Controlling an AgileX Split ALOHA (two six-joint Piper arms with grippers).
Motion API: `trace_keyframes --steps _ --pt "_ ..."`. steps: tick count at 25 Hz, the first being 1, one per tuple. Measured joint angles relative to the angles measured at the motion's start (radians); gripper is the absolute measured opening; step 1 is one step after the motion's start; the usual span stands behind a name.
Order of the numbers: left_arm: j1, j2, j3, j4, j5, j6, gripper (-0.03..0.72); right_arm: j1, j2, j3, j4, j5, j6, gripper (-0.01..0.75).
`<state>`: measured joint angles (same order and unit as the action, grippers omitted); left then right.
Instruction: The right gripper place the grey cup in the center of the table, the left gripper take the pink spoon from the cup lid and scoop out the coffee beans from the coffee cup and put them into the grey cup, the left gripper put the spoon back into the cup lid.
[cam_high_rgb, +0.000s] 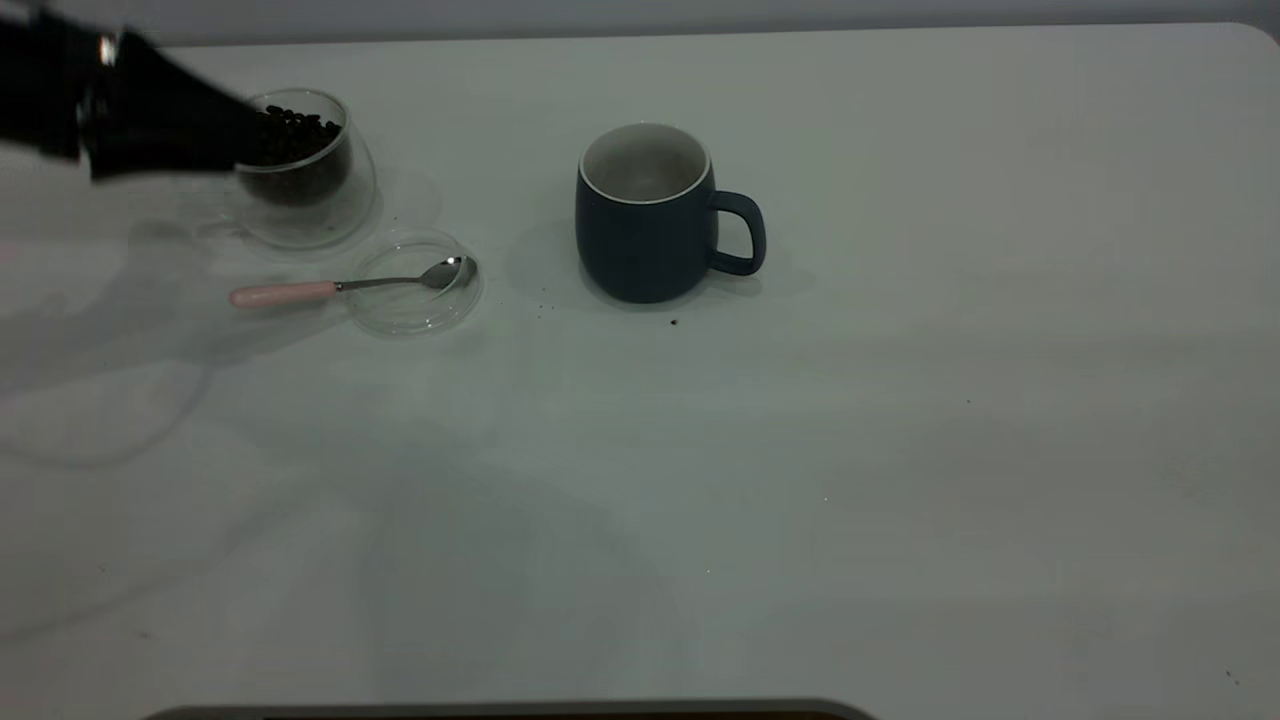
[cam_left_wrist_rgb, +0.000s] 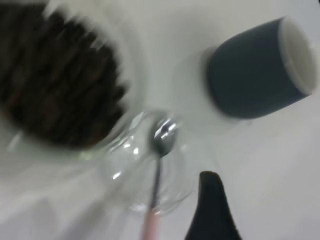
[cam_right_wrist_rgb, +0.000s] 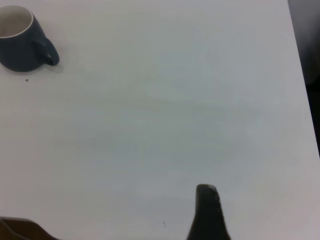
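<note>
A: Surface noted: a plain white counter (cam_high_rgb: 900, 450) with a rounded far corner and a few dark specks.

B: Position of the grey cup (cam_high_rgb: 645, 215)?

A: Recorded upright near the middle of the counter, handle toward the right arm's side, white interior visible. No beans can be made out inside it.

B: And the pink spoon (cam_high_rgb: 340, 285)?

A: Its silver bowl is seen resting in the cup lid (cam_high_rgb: 415, 283), the pink handle sticking out over the rim onto the counter. The lid lies flat, between the grey cup and the coffee cup (cam_high_rgb: 305, 170), just beside the latter.

B: Contents of the coffee cup?

A: A heap of coffee beans (cam_high_rgb: 295, 135) is logged, close to the rim.

B: Left gripper (cam_high_rgb: 150, 120)?

A: Seen over the coffee cup's outer side, partly covering it. Nothing is held; how far the jaws stand apart cannot be told.

B: Right gripper (cam_right_wrist_rgb: 207, 212)?

A: Only one finger is shown, in its wrist view, well apart from the grey cup. Jaw state cannot be told.
</note>
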<state>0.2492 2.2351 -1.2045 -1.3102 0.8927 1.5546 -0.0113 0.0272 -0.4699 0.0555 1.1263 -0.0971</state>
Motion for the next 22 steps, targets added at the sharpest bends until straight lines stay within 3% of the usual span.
trace_keyframes --steps 4,9,17,22 --pt "-0.072 -0.163 0.0 0.104 -0.067 -0.16 0.596 0.0 0.0 0.0 0.0 0.0 0.0 0.591" --pt "-0.134 -0.391 0.0 0.382 -0.108 -0.509 0.596 0.0 0.0 0.0 0.0 0.0 0.0 0.591" --pt "-0.147 -0.778 0.001 0.913 0.002 -1.099 0.595 0.0 0.0 0.0 0.0 0.0 0.0 0.591" --pt "-0.147 -0.97 0.002 1.123 0.136 -1.305 0.594 0.0 0.0 0.0 0.0 0.0 0.0 0.591"
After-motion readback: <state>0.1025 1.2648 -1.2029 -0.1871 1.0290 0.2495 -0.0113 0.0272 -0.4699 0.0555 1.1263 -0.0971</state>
